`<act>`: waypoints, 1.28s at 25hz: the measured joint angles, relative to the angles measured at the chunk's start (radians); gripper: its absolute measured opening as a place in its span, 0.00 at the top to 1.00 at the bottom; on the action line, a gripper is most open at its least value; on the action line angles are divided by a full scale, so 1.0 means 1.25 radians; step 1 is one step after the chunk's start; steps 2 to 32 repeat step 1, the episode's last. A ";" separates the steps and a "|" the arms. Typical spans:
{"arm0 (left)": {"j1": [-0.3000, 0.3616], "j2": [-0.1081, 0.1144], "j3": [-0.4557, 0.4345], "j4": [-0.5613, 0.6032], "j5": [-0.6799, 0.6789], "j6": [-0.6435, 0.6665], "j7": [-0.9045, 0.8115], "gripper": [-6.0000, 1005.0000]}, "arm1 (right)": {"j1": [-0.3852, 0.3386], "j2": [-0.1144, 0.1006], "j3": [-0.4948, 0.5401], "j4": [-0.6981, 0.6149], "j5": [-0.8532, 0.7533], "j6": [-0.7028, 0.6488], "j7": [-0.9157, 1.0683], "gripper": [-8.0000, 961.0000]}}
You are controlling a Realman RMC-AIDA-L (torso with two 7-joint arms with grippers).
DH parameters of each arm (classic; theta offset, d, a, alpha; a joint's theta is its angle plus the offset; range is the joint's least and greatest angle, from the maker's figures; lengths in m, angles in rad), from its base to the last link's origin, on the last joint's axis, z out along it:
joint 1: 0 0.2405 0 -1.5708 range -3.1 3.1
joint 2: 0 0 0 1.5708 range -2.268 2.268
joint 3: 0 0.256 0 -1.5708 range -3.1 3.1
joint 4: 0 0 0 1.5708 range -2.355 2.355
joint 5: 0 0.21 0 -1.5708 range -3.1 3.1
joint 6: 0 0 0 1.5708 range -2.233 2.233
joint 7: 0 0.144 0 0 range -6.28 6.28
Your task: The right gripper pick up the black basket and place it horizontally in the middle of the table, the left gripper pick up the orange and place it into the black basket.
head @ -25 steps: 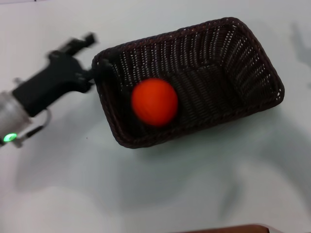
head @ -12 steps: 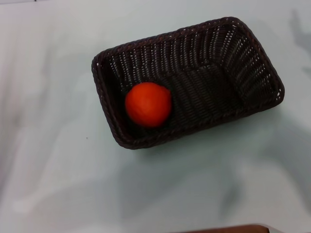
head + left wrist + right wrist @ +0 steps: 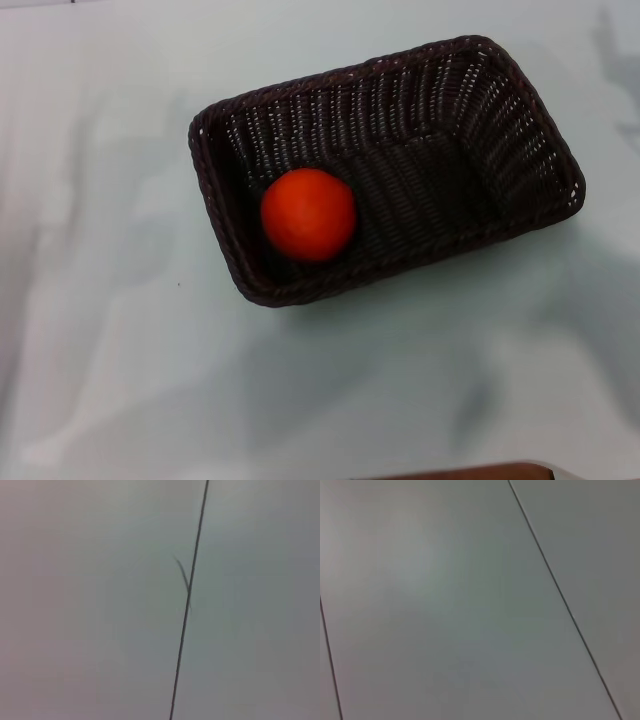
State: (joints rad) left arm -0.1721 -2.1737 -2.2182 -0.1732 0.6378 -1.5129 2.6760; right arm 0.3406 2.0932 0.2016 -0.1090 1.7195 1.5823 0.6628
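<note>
The black basket (image 3: 400, 130) lies lengthwise across the middle of the white table (image 3: 120, 380) in the head view, slightly tilted, its right end farther back. The orange (image 3: 308, 214) rests inside the basket, at its left near corner. Neither gripper shows in any view. The left wrist view and the right wrist view show only pale flat surfaces crossed by thin dark lines.
A brown edge (image 3: 470, 470) shows at the bottom of the head view, by the table's near side.
The left arm and its gripper, beside the basket's left end a second ago, have pulled out of view. The orange has settled in the basket's left near corner.
</note>
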 joint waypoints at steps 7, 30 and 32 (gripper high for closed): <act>0.000 0.000 0.000 0.001 0.000 0.000 0.013 0.12 | 0.001 0.000 0.004 0.002 0.000 0.002 -0.002 0.27; 0.000 0.000 0.000 0.001 0.000 0.000 0.013 0.12 | 0.001 0.000 0.004 0.002 0.000 0.002 -0.002 0.27; 0.000 0.000 0.000 0.001 0.000 0.000 0.013 0.12 | 0.001 0.000 0.004 0.002 0.000 0.002 -0.002 0.27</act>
